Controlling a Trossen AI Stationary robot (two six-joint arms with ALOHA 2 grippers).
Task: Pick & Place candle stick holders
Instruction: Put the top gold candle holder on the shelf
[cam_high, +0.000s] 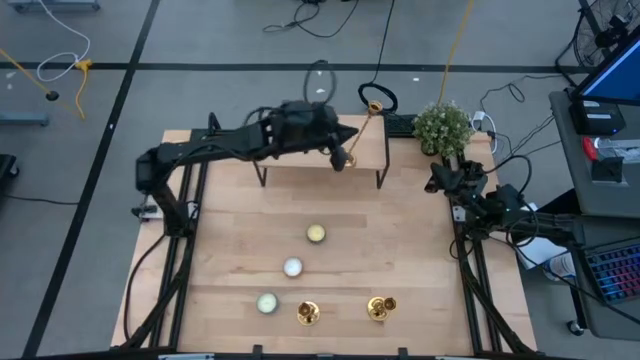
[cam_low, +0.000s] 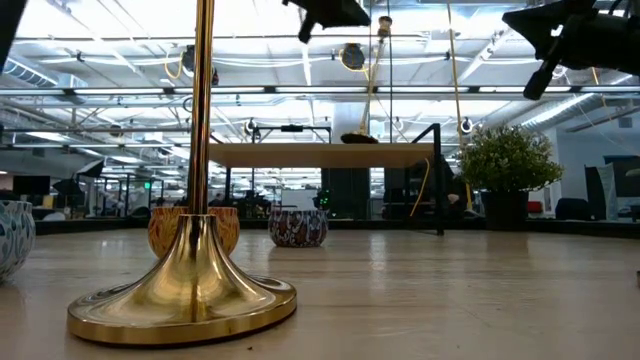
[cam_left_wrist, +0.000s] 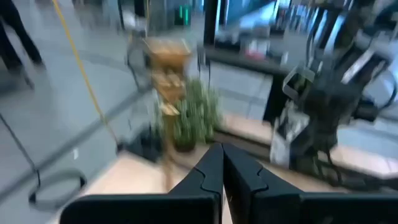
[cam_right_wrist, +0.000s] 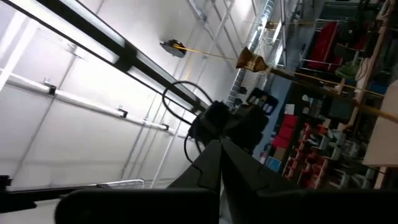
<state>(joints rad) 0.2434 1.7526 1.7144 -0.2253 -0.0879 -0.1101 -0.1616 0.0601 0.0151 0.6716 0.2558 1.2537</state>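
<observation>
Candlestick holder (cam_high: 362, 128) tilts on the shelf, clear of the empty left gripper (cam_high: 343, 157); right gripper (cam_high: 437, 183) clenched empty by the plant (cam_high: 442, 125).

left gripper (cam_high: 343, 150): hanging above the raised shelf (cam_high: 320, 158) at the table's far edge.
candlestick holder (cam_high: 362, 128) on the shelf: slanting toward the potted plant (cam_high: 442, 126), clear of the jaws.
two candlestick holders (cam_high: 308, 312) (cam_high: 381, 307): standing at the near edge, well apart from the jaws.
three candles (cam_high: 315, 234) (cam_high: 292, 267) (cam_high: 266, 302): lying between.

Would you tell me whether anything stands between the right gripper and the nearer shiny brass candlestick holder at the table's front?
Nothing visible: only bare wooden table lies between the right gripper and that brass candlestick holder.
</observation>
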